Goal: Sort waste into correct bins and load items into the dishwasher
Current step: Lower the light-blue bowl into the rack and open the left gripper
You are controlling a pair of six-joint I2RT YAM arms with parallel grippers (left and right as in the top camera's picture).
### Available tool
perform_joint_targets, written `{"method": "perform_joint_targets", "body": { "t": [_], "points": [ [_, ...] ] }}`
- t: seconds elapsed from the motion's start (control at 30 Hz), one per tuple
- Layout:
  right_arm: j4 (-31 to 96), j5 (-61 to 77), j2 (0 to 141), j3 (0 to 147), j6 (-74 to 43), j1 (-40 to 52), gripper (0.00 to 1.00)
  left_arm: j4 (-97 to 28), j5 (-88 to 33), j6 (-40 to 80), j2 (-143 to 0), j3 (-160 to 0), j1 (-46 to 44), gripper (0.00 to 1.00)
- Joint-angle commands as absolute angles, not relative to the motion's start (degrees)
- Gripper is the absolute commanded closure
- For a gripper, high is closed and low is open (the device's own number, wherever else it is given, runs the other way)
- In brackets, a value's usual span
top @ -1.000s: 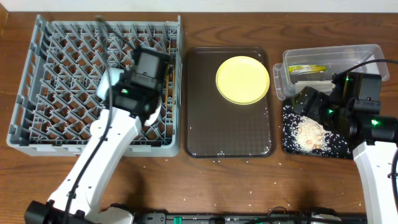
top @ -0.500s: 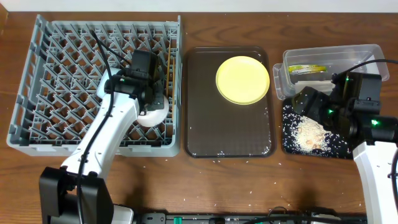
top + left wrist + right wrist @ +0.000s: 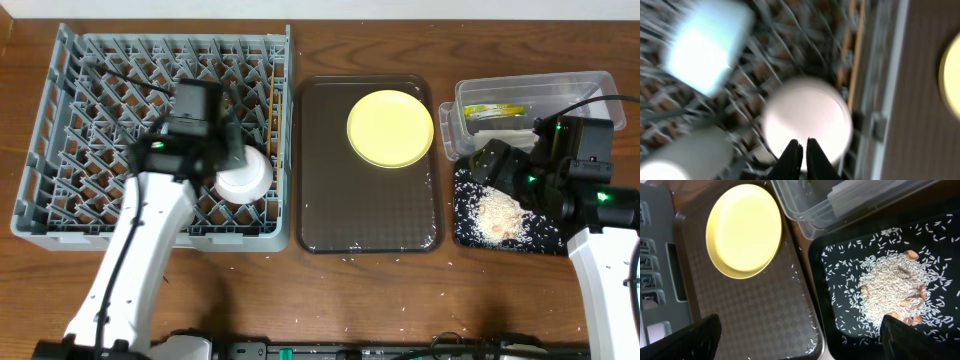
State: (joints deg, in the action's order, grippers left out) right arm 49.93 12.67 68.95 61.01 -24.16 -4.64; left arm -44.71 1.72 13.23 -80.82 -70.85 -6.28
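The grey dish rack [image 3: 60,120] fills the left. A white bowl [image 3: 243,178] sits in its right part and also shows in the blurred left wrist view [image 3: 807,115]. My left gripper [image 3: 213,152] hangs over the rack just left of that bowl, its fingers [image 3: 802,150] shut and empty. A light blue bowl [image 3: 707,47] lies in the rack beyond. The chopsticks [image 3: 272,95] lie along the rack's right side. The yellow plate [image 3: 390,128] rests on the brown tray [image 3: 340,220]. My right gripper [image 3: 802,332] is open and empty above the edge between the brown tray and the black tray [image 3: 840,315].
The clear tub [image 3: 585,85] at the back right holds the green-and-orange wrapper [image 3: 492,110] and white tissue [image 3: 505,130]. The black tray [image 3: 465,235] holds a pile of rice crumbs [image 3: 497,215]. Loose grains lie scattered on the brown tray near its front right corner.
My left arm has turned above the rack, still close to the white bowl, which stays in the rack. The right arm has not moved.
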Motion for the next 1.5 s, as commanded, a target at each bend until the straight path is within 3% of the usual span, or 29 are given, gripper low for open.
{"method": "perform_joint_targets", "body": {
  "t": [0.0, 0.23, 0.4, 1.1, 1.3, 1.47],
  "points": [
    [50.0, 12.9, 68.9, 61.1, -24.8, -5.1, 0.01, -42.3, 5.8, 10.2, -83.1, -71.8, 1.4, 0.92],
    [50.0, 12.9, 68.9, 61.1, -24.8, -5.1, 0.01, -32.5, 5.6, 5.6, -89.6, -71.8, 9.9, 0.92],
    [50.0, 12.9, 68.9, 61.1, -24.8, -5.1, 0.01, -28.8, -1.5, 3.8, -93.0, -71.8, 12.5, 0.92],
    [50.0, 12.9, 68.9, 61.1, -24.8, -5.1, 0.01, -40.1, -7.7, 3.6, -89.5, -71.8, 4.7, 0.93],
    [50.0, 12.9, 68.9, 61.1, -24.8, -5.1, 0.01, -41.0, 5.1, 4.8, -87.9, -71.8, 3.8, 0.92],
    [50.0, 12.9, 68.9, 61.1, -24.8, -5.1, 0.01, -38.3, 8.6, 4.9, -88.7, -71.8, 5.5, 0.92]
  ]
}}
